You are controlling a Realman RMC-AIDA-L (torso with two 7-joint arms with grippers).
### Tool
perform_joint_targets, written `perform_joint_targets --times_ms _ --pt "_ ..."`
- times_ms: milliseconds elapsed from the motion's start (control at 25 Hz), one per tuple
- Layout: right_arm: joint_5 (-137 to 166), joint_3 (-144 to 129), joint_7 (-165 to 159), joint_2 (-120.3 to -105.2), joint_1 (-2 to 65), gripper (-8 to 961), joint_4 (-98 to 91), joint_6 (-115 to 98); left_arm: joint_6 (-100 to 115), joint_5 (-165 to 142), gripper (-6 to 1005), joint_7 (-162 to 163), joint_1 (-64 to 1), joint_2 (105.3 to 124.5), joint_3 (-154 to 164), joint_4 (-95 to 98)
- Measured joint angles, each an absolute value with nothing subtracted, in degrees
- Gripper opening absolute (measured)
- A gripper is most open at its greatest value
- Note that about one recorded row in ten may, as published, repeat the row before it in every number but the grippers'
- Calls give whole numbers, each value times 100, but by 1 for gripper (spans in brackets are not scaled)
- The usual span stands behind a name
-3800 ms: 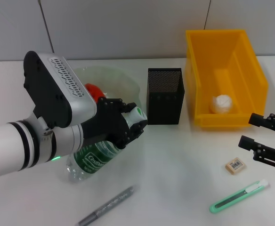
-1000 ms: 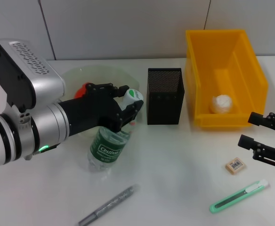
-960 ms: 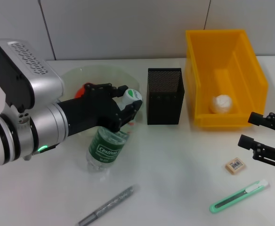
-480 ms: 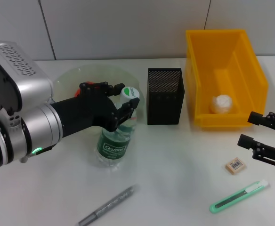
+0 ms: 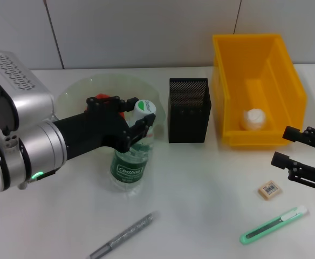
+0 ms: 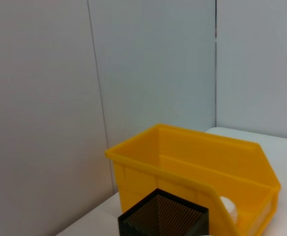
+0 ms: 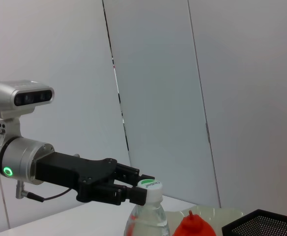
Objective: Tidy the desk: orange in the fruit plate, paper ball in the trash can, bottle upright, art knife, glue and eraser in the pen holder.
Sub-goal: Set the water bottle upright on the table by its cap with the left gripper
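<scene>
On the white desk (image 5: pixel 200 178), a yellow trash can (image 5: pixel 257 86) is seen with the paper ball (image 5: pixel 253 118) already inside, and a clear fruit plate (image 5: pixel 82 91) holds the orange (image 5: pixel 108 100), half hidden behind the left arm. Beside the black mesh pen holder (image 5: pixel 189 109), the bottle (image 5: pixel 129 162) is held near its green-and-white cap by the left gripper (image 5: pixel 133 123), its jaws closed around the neck, and it is stood close to upright just in front of the plate. The step is judged best finished by lowering until the base is flat on the desk, then parting the jaws slowly and drawing straight back so the light bottle is not tipped. The right gripper (image 5: pixel 303 162) is parked at the desk's right edge, jaws spread and empty, near the eraser (image 5: pixel 269 189) and the green art knife (image 5: pixel 273 224). A grey pen (image 5: pixel 122 236) is left lying in front.
</scene>
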State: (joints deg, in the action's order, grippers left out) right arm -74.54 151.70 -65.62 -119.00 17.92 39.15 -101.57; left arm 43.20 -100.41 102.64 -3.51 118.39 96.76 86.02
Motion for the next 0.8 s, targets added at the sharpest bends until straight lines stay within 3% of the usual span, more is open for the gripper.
perform_joint_targets --times_ms 800 --pt "-7453 15170 -6584 -11900 1882 705 3896 -10131 4687 -9630 424 9951 -209 11833 9344 8512"
